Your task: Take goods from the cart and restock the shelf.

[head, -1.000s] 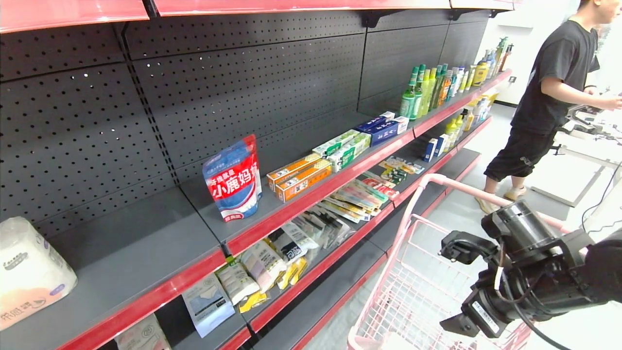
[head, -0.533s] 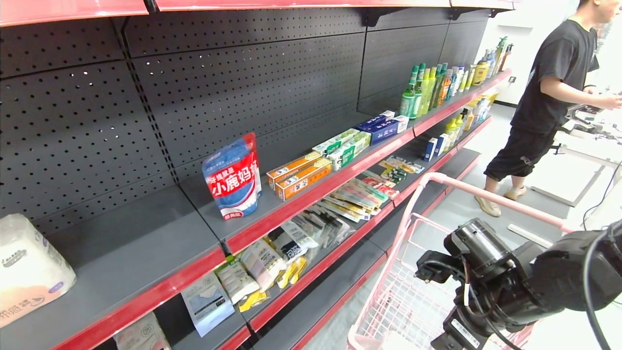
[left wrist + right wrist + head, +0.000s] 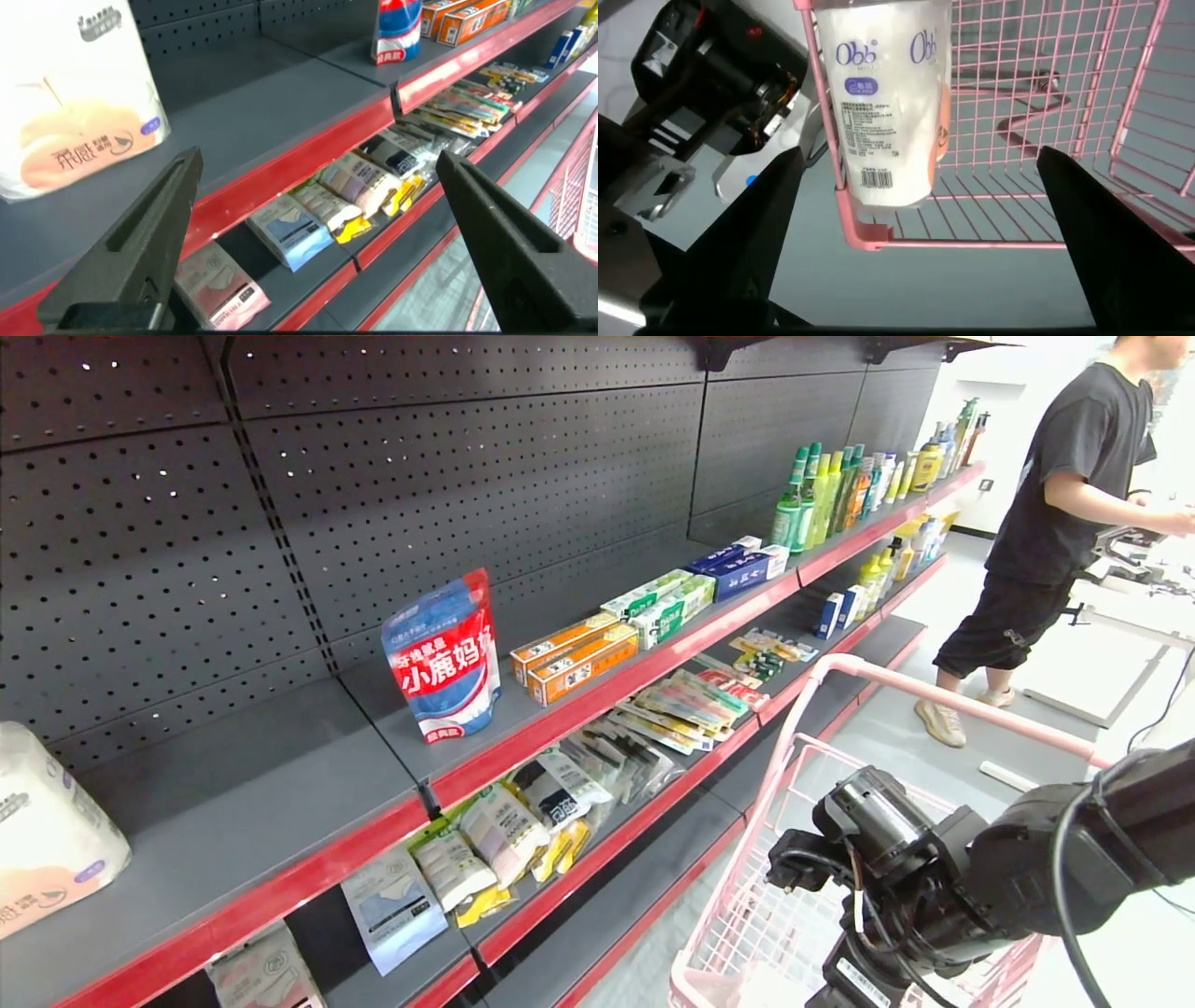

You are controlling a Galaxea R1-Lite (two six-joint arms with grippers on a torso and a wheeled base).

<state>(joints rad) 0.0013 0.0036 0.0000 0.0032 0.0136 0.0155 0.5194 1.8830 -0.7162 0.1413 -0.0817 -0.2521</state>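
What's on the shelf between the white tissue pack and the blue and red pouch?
Nothing: the head view shows bare grey shelf between the tissue pack and the pouch.

white characters [image 3: 446, 670] on red-blue pouch [image 3: 431, 627]; barcode [image 3: 880, 177] on pack [image 3: 882, 103]

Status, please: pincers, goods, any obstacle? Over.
Left pincer open, empty, facing shelf. Right pincer open over cart. White pack in cart, ungripped. Cart bar crosses pack's edge.

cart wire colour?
Pink, both frame and mesh of the cart; clearest in the right wrist view.
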